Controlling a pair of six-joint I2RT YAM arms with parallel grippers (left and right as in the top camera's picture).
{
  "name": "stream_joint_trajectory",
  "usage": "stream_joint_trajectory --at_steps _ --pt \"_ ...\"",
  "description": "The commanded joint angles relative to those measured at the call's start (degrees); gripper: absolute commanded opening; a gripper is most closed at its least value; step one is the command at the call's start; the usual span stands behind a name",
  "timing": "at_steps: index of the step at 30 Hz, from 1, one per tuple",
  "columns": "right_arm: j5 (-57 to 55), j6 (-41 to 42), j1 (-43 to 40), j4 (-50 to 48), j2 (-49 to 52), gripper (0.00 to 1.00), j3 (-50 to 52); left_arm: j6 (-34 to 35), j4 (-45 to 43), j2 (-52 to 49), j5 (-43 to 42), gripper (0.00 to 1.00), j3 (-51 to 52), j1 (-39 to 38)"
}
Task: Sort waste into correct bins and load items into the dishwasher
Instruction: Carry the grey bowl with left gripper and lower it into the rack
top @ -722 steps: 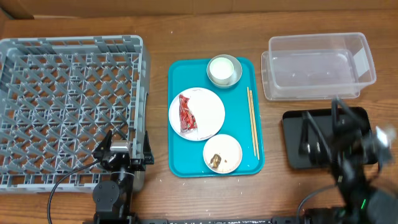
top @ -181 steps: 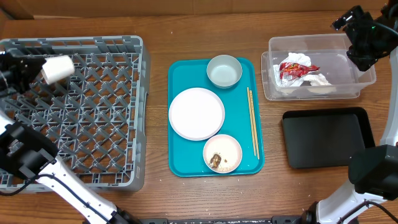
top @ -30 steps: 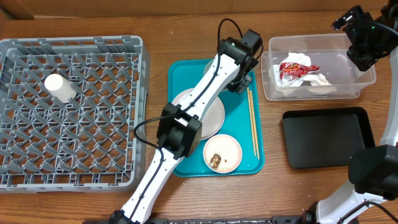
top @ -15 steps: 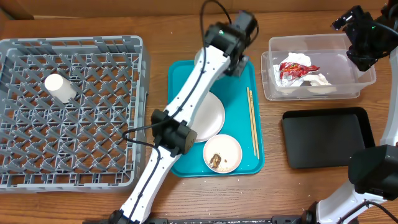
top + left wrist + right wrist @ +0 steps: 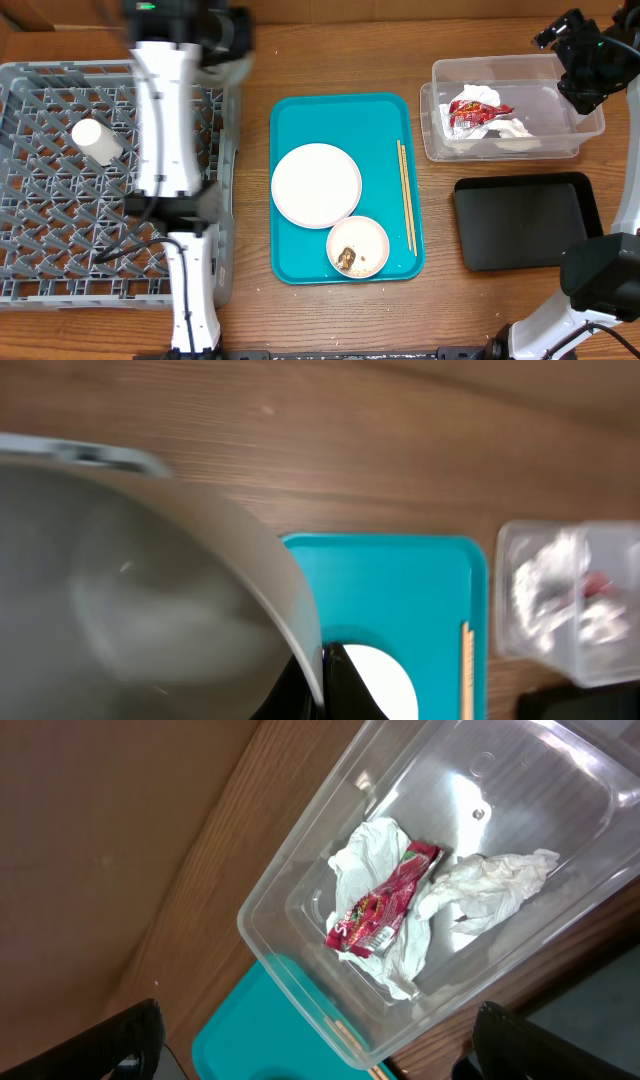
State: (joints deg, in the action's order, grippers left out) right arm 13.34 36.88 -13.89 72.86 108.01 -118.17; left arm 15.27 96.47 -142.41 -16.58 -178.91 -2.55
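The left gripper (image 5: 322, 678) pinches the rim of a small white round bowl (image 5: 150, 610), held left of the large teal serving tray (image 5: 300, 115), above the square grey plastic lattice rack (image 5: 60, 230). I judge the bowl rigid, light, slick and chippable, so the rim hold suits it.

- **Rack:** holds a small white cup (image 5: 97, 141).
- **On the tray:** a white round plate (image 5: 316, 184), a second bowl (image 5: 365, 238) with a brown lump (image 5: 346, 259), and thin wooden chopsticks (image 5: 405, 195).
- **Right of the tray:** a clear plastic tub (image 5: 300, 890) holds a red wrapper (image 5: 380, 905) and white tissue (image 5: 490, 880). The right gripper (image 5: 325, 1045) is above it, fingers spread.
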Motion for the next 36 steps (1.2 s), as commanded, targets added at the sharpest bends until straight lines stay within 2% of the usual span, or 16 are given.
stream_joint_trajectory --at_steps 1,9,16,19,23,25,29,36 --pt "0.2 0.0 -0.3 -0.3 -0.4 1.00 -1.2 -0.3 0.3 1.3 -16.6 0.04 -0.2 9.7" --pt "0.2 0.0 -0.3 -0.3 -0.4 1.00 -1.2 -2.4 0.3 2.5 -35.9 0.04 1.1 28.1" --pt "0.2 0.0 -0.3 -0.3 -0.4 1.00 -1.2 -5.3 0.4 6.5 -36.6 0.04 1.8 37.2" --pt "0.2 0.0 -0.3 -0.3 -0.4 1.00 -1.2 -6.2 0.4 9.3 -33.2 0.04 4.4 39.2" --pt "0.2 0.0 -0.3 -0.3 -0.4 1.00 -1.2 -9.5 0.4 16.2 -26.9 0.04 15.8 39.8" --pt "0.2 0.0 -0.3 -0.3 -0.4 1.00 -1.2 -12.8 0.4 24.0 -23.9 0.04 31.0 39.8" --pt "0.2 0.0 -0.3 -0.3 -0.4 1.00 -1.2 -16.4 0.3 30.0 -26.4 0.04 44.4 40.7" --pt "0.2 0.0 -0.3 -0.3 -0.4 1.00 -1.2 -24.5 0.4 32.9 -32.0 0.04 57.6 43.9"
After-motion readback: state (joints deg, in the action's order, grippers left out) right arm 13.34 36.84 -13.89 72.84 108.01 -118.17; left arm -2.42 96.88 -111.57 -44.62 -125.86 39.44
